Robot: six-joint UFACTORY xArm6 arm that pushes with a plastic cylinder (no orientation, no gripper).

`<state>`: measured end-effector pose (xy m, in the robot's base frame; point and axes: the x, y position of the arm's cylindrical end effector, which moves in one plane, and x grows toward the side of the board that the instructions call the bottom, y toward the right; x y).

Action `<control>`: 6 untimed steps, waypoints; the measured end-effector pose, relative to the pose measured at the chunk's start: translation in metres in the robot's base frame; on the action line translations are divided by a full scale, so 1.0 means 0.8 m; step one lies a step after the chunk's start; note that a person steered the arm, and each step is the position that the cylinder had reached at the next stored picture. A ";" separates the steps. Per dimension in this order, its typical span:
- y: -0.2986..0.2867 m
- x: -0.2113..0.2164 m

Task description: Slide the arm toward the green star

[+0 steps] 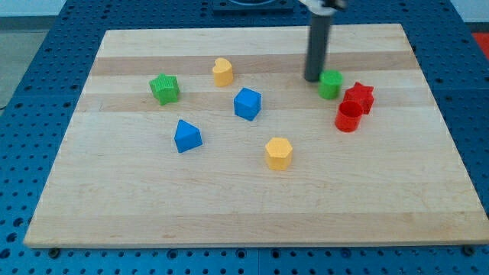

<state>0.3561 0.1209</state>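
The green star lies on the wooden board at the view's upper left. My tip rests on the board at the view's upper right, far to the right of the green star. It stands just left of a small green block, close to touching it. The dark rod rises from the tip toward the view's top edge.
A yellow block and a blue cube lie between my tip and the green star. A blue triangular block and a yellow hexagonal block lie lower. A red star and a red cylinder sit at the right.
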 end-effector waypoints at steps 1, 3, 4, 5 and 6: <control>-0.010 -0.006; -0.017 -0.012; -0.054 -0.097; -0.184 -0.147; -0.318 -0.134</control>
